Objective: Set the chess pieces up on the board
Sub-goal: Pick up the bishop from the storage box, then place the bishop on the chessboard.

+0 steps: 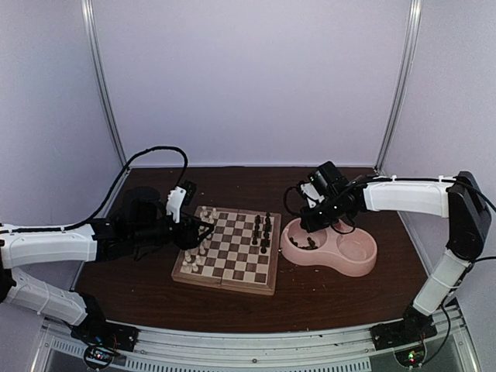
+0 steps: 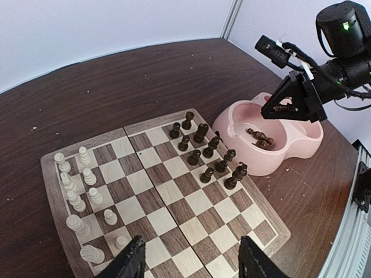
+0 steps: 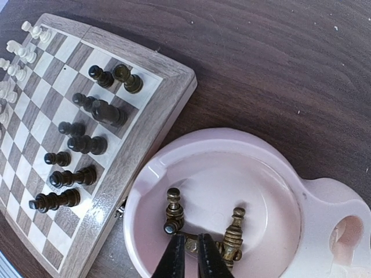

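- Square wooden chessboard (image 1: 240,267) with light and dark checkered squares and a tan rim lies flat on the dark wood-grain counter (image 1: 155,302). It is turned slightly off square to the counter's near edge.
- The fold seam runs from far to near and splits the chessboard into a left half and a right half.
- Cream chess pieces (image 2: 88,175), small carved wooden figures: ten counted in the left wrist view. They stand in two rows along the board's left side, all upright with long axes vertical.
- Dark brown chess pieces (image 2: 200,133) of the same carved wood: nine counted on the board. They stand upright in two rows along the right side, the side next to the bowl.
- Pink double bowl (image 1: 341,270) sits just beside the board's right rim.
- In its compartment nearer the board, two dark pieces lie on their sides, long axes roughly parallel.
- Left tool (image 2: 191,263) hovers over the near squares on the cream half. Its fingers are apart, with only bare squares between them.
- Right tool (image 3: 192,258) hovers above that bowl compartment with its fingers together. A third dark piece lies crosswise at the tips; cannot tell whether it is pinched.
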Controlling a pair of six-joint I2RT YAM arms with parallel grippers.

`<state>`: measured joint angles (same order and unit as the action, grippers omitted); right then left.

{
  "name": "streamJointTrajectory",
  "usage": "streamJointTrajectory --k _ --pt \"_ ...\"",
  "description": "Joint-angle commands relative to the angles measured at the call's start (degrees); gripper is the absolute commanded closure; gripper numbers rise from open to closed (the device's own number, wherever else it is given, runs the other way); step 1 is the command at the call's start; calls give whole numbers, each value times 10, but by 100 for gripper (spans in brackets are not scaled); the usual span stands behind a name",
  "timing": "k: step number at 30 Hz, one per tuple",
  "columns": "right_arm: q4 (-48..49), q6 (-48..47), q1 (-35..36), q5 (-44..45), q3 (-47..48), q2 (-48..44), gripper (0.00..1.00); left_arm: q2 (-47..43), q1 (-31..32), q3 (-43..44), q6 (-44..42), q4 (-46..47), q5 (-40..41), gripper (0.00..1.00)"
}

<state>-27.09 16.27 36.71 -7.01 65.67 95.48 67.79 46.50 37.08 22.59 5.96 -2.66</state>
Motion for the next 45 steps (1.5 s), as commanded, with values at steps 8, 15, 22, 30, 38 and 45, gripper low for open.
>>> streamJointTrajectory --k 8,15,22,30,38,45 --pt "59 -3 -3 -34 -32 -44 88 -3 3 15 -7 18 0 44" --pt "60 2 -3 -56 -23 -19 88 -6 3 16 -7 16 -3 45" --pt "108 9 -1 -162 -36 -22 84 -1 3 19 -5 15 -7 44" --pt "131 9 22 -189 -42 -36 83 -4 3 19 -7 13 -4 45" --pt "145 7 59 -217 -28 -21 84 -6 3 19 -6 11 -4 44" --pt "156 -10 89 -225 -25 -27 85 -9 3 19 -7 10 -3 44"
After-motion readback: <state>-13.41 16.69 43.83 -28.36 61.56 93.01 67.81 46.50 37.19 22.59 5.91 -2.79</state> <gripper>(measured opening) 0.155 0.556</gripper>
